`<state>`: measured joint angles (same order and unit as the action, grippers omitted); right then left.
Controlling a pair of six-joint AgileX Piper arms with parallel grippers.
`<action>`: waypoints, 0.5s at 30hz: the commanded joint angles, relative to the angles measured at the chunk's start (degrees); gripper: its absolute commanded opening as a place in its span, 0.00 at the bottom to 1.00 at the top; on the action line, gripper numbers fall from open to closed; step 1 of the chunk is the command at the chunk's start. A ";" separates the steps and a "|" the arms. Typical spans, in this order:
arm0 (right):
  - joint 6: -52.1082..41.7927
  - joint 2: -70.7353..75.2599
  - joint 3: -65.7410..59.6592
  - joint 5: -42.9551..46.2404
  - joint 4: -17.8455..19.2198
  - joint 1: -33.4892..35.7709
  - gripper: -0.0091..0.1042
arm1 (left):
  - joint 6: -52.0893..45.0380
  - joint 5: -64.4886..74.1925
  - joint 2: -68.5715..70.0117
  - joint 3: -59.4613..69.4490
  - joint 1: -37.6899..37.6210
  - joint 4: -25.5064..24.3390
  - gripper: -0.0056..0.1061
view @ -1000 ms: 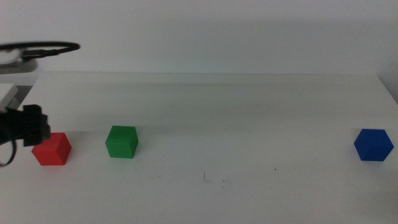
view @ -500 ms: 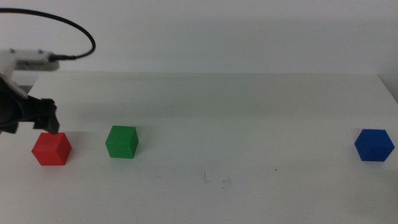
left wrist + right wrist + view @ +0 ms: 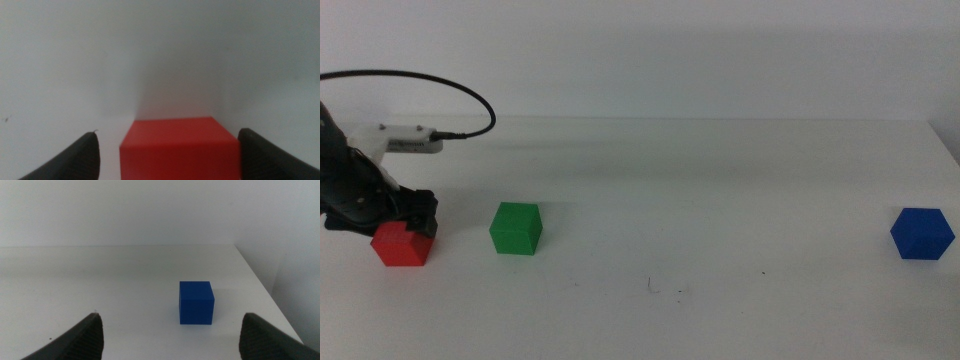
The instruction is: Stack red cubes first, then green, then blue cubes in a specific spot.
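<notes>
The red cube (image 3: 398,247) sits at the table's left. My left gripper (image 3: 408,218) is right over it, jaws open. In the left wrist view the red cube (image 3: 177,147) lies between the two open jaws of the left gripper (image 3: 170,155), with a gap only to the left jaw. The green cube (image 3: 515,228) stands just right of the red one. The blue cube (image 3: 921,233) sits at the far right. Faint thin dark marks of the spot (image 3: 663,289) show at the front middle. My right gripper (image 3: 170,337) is open and empty, short of the blue cube (image 3: 196,302), and out of the middle view.
The white table (image 3: 720,170) ends at a right edge close to the blue cube (image 3: 260,290). A tiny dark speck (image 3: 764,272) lies right of the marks. The left arm's black cable (image 3: 440,85) arcs above the table's back left.
My left gripper has come in from the left edge and lowered over the red cube. The cubes have not moved.
</notes>
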<state>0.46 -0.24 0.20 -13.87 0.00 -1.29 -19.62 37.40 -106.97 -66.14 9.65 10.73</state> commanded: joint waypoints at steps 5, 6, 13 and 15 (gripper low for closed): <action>-0.46 0.24 -0.20 0.60 0.71 -0.42 0.81 | -0.03 -2.44 -1.91 -0.35 -0.01 -0.47 0.70; -0.46 0.24 -0.20 0.60 0.71 -0.42 0.81 | 0.22 -2.08 -1.76 -0.35 -0.01 -0.24 0.60; -0.46 0.24 -0.20 0.60 0.71 -0.42 0.81 | 5.91 3.50 7.25 -0.53 -6.08 1.25 0.03; -0.46 0.24 -0.20 0.60 0.71 -0.42 0.81 | 19.17 4.50 10.77 -1.60 -13.58 -5.67 0.03</action>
<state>0.46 -0.24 0.20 -13.87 0.00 -1.29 -8.44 40.76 -99.63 -66.72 1.21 8.03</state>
